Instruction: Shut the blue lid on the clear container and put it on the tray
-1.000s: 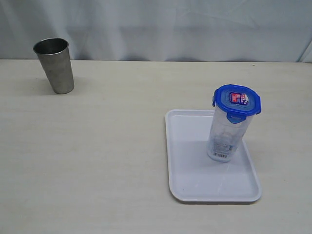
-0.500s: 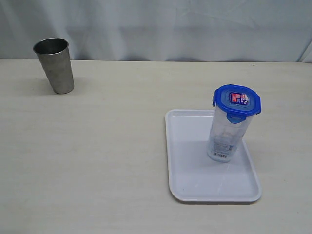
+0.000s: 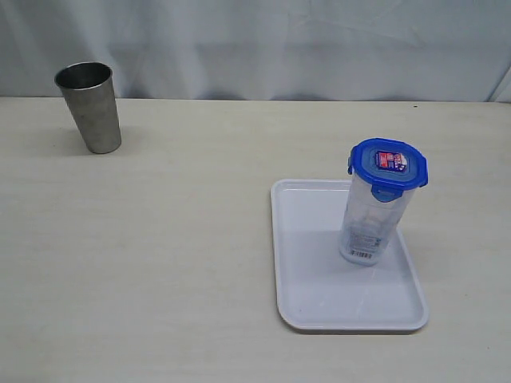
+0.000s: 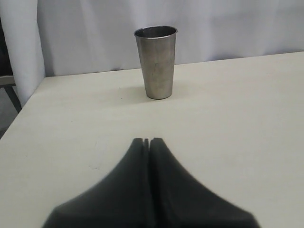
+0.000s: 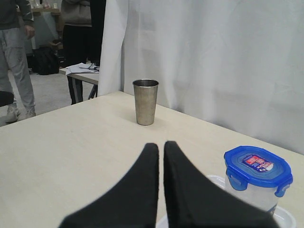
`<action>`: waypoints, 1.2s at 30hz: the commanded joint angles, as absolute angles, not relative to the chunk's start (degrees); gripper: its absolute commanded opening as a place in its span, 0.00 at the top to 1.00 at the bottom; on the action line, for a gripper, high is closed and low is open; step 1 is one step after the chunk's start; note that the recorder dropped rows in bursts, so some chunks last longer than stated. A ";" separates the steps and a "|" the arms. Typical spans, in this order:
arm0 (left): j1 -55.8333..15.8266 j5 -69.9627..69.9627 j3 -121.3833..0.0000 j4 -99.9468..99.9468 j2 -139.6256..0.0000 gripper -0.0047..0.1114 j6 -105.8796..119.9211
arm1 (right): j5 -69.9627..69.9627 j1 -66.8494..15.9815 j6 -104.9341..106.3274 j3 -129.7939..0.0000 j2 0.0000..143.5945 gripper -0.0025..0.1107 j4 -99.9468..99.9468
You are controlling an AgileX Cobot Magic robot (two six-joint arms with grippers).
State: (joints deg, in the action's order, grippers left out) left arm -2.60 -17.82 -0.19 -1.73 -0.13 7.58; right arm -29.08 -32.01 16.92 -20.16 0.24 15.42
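The clear container (image 3: 369,227) stands upright inside the tray (image 3: 307,295) in the exterior view, on the half of the tray far from the camera and toward its right rim, with the blue lid (image 3: 389,163) sitting square on its mouth. At least one flap on the near side looks folded down, though whether every flap is snapped cannot be told from here. A steel cup (image 3: 89,108) stands well apart from the tray, at the far left of the table (image 3: 176,239), and neither arm shows in this view. In the left wrist view the left tool (image 4: 148,141) has its two dark fingers pressed together with nothing between them. It points over bare table toward the steel cup, and the tray is out of sight. In the right wrist view the right tool (image 5: 160,147) is closed down to a thin slit and holds nothing. It hangs above the table, clear of the container, whose lid and upper wall show just beyond it with a bit of the tray rim beside them. People stand in the room behind the table, far from the tray. As a judgement, both parts of the job look finished: the lid is on, the container rests on the tray, and nothing remains except perhaps checking the flaps.
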 commanded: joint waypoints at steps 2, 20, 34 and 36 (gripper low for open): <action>-2.36 -17.24 0.00 -2.38 0.00 0.96 7.67 | -28.97 -32.09 16.66 -20.06 0.00 0.94 15.21; -2.36 -17.24 0.00 -2.15 0.00 0.96 7.67 | -28.97 -32.09 16.66 -20.06 0.00 0.94 15.21; -2.36 -17.34 0.00 -2.14 0.00 0.96 7.67 | -28.84 -30.65 16.66 -16.35 0.00 0.94 15.92; -2.36 -17.68 0.00 -2.14 0.00 0.96 7.67 | -28.84 -29.35 16.66 -14.69 0.00 0.94 15.92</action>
